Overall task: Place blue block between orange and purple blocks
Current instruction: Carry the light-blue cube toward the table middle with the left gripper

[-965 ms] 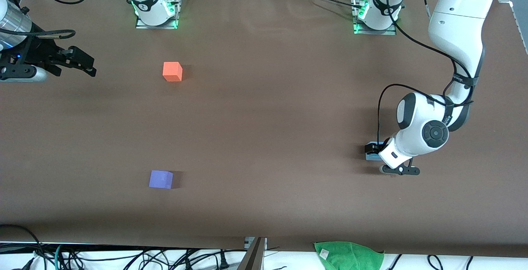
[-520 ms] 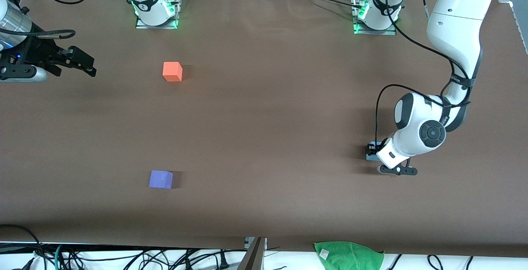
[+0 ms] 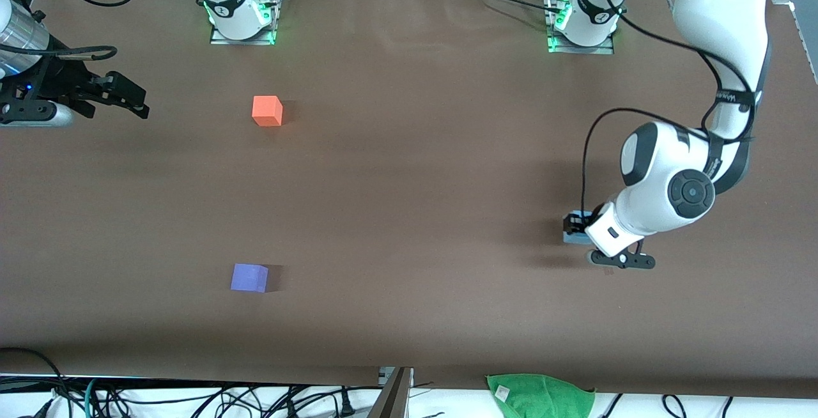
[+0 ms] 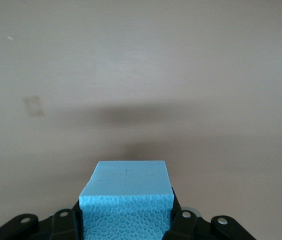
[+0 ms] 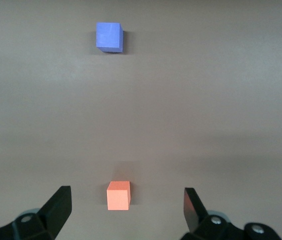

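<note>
Toward the left arm's end of the table, the bent left gripper (image 3: 578,229) clamps the small sky-blue matte cube (image 4: 126,202) above bare brown tabletop (image 3: 409,213). Well apart lie the violet-purple cube (image 3: 248,278), then the bright orange cube (image 3: 267,111); the right gripper (image 5: 126,210) waits, fingers spread and empty.

Front camera high, facing robots; wrist cameras look down along fingers, right sharing orange block (image 3: 267,110).

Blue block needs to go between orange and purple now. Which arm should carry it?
Left. The left hand is already shut on the blue block, lifted off the table. The right hand waits open well to the side of the orange block, holding nothing. The purple block sits nearer the camera.
</note>
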You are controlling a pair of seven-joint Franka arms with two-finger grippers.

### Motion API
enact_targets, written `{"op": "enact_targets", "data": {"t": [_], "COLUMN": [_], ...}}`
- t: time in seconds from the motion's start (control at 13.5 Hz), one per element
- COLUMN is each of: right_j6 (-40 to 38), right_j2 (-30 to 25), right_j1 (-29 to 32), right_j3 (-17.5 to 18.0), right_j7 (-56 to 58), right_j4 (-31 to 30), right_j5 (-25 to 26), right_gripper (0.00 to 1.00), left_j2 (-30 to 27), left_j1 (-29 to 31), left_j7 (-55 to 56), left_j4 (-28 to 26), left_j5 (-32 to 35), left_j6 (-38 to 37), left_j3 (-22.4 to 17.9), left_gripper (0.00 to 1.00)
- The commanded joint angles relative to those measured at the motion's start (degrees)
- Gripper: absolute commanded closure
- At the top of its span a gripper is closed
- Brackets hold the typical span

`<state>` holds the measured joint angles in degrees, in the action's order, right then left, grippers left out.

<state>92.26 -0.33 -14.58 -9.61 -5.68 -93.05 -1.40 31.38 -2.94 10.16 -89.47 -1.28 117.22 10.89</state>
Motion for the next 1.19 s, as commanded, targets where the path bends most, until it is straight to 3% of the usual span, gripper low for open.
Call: {"op": "enact_targets", "data": {"t": [0.0, 0.3, 0.52, 1.11], "right_j6": [-0.42, -0.33, 0.02, -0.06], "right_j2": [-0.38, 0.41, 0.68, 1.64], "right_j1": [0.08, 0.16, 0.16, 0.78], "right_j3": [-0.06, -0.06, -0.06, -0.15], "right_j7": [0.84, 1.02, 1.11, 0.93], "right_j4": [0.15, 0.23, 0.32, 0.41], "right_j5": [0.70, 0.53, 0.44, 0.17], "right_gripper": [0.01, 0.01, 0.01, 0.01], "left_j2": [0.26, 3.59, 7.63, 14.67], "left_j1": [-2.76, -13.03, -22.08, -25.36], "left_j7": [11.16, 25.85, 30.78, 31.42], "left_j4": [3.95, 5.53, 7.47, 4.84], "left_j5": [-0.83, -1.35, -0.39, 2.34], "left_j6": [-3.84, -3.41, -0.62, 11.71], "left_j3": [4.31, 4.41, 3.62, 3.62], "left_gripper": [0.77, 0.76, 0.69, 0.66]}}
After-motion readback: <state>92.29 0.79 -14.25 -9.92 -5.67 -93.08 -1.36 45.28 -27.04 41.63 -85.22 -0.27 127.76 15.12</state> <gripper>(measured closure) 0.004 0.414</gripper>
